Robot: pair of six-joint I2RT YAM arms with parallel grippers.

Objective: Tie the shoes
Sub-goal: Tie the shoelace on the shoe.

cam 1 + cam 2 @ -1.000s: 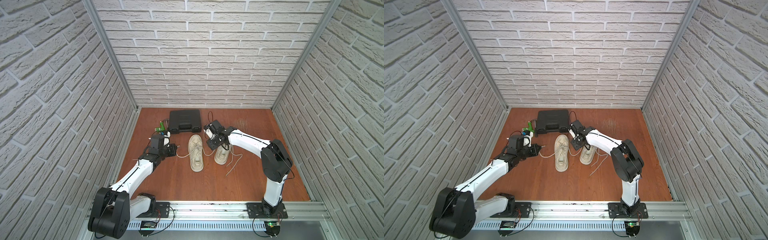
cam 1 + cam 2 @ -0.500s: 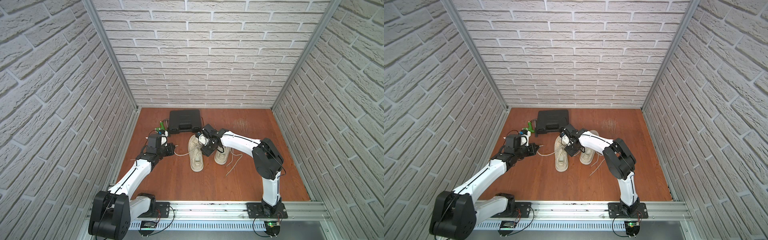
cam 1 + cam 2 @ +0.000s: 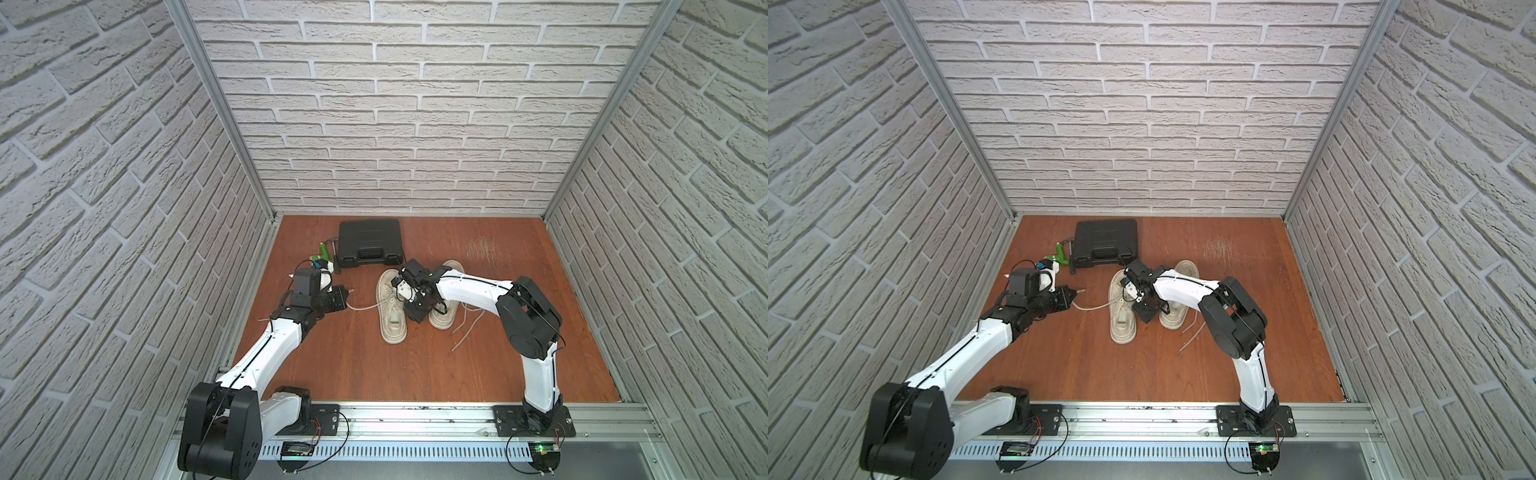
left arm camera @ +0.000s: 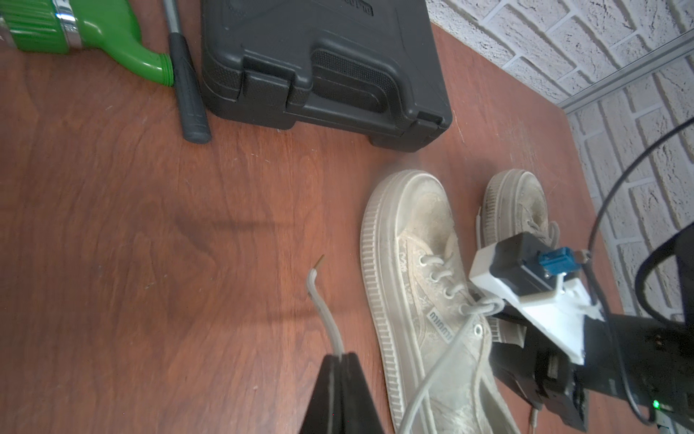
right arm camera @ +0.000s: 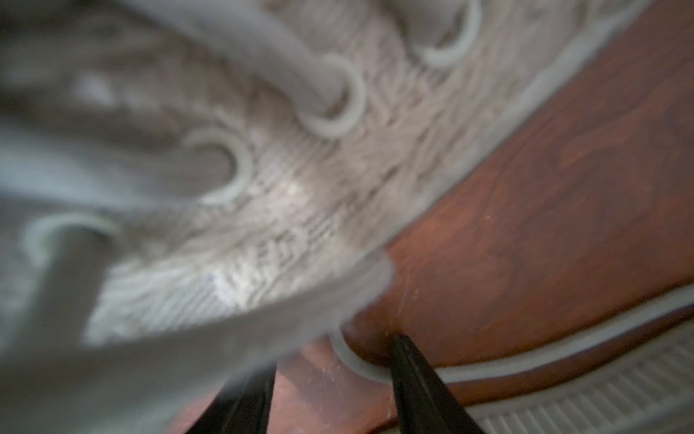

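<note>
The shoes lie side by side mid-floor in both top views: the left shoe [image 3: 390, 309] and the right shoe [image 3: 448, 307], which is partly under my right arm. My left gripper [image 4: 341, 357] is shut on the end of the left shoe's cream lace [image 4: 323, 300], which runs slack back to that shoe [image 4: 413, 263]. My right gripper [image 5: 330, 360] is low between the two shoes with its jaws apart. A lace loop [image 5: 356, 362] lies on the floor between them, touching one finger [image 5: 413, 375]. The left shoe's eyelets [image 5: 300, 169] fill that view, blurred.
A black plastic case [image 3: 369, 243] stands behind the shoes, with a hammer [image 4: 187, 94] and a green tool [image 4: 94, 30] beside it. Loose laces [image 3: 465, 332] trail from the right shoe toward the front. Brick walls close in on three sides.
My right gripper has swung from above the right shoe to the left shoe and dropped between the pair, its jaws narrowing. The left gripper has barely moved and is still shut on the lace.
</note>
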